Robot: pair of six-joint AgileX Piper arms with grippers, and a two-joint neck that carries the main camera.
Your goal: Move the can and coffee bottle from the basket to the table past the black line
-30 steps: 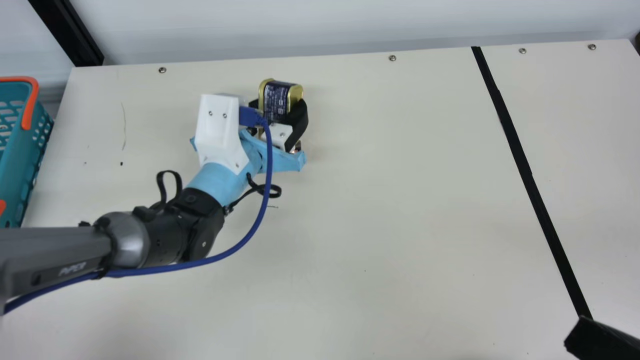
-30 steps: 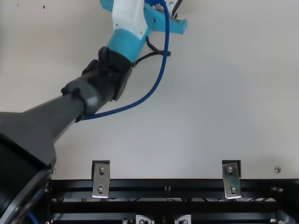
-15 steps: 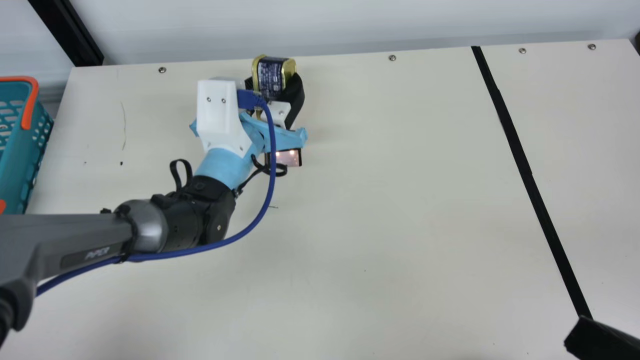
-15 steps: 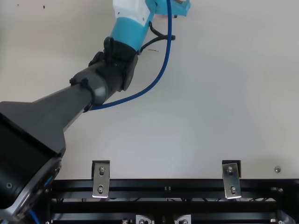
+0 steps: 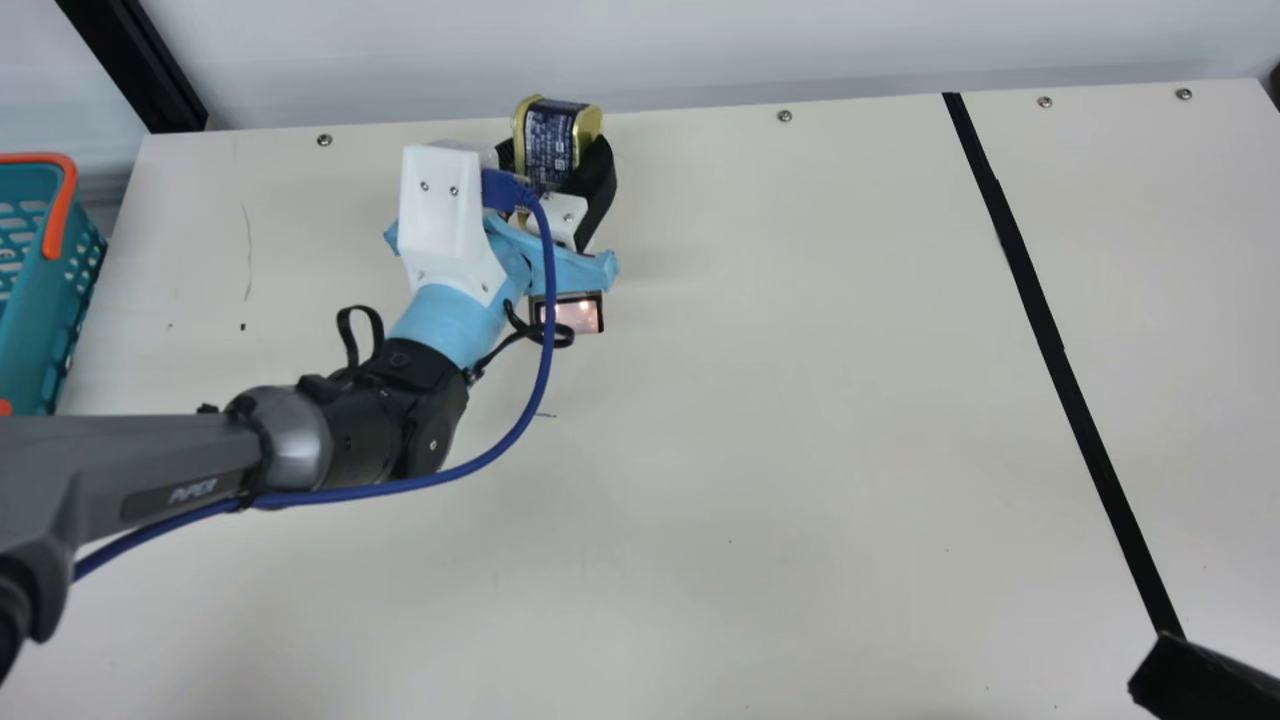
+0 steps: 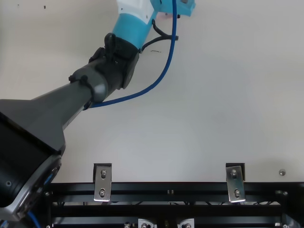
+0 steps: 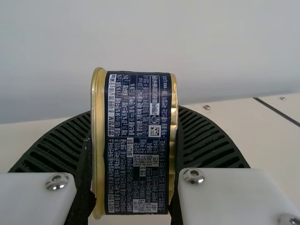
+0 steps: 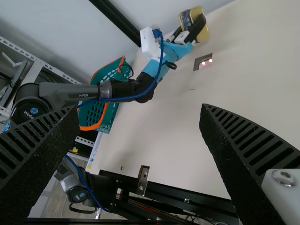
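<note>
Near the table's far edge in the main view, my left gripper [image 5: 556, 172] is shut on the dark blue and gold can [image 5: 548, 138]. The left wrist view has the can [image 7: 136, 145] upright between the ribbed fingers of my left gripper [image 7: 133, 126]. At the main view's lower right corner is the black tip of my right gripper [image 5: 1205, 680]. Its own wrist view has my right gripper [image 8: 139, 112] open, nothing between its fingers. The black line [image 5: 1062, 365] runs well to the right of the can. The teal basket [image 5: 50, 300] stands at the far left.
A small shiny rectangle with a dark frame [image 5: 580, 313] lies on the table [image 5: 800, 450] beside the left gripper. A blue cable [image 5: 500, 462] loops off the left arm. A pale wall [image 5: 650, 50] rises behind the far edge, and a black metal rail [image 6: 166, 188] borders the near side.
My left arm has moved toward the table's far edge with the can in its gripper, slowing in the last half second. More of the shiny rectangle is uncovered. My right gripper has kept still.
</note>
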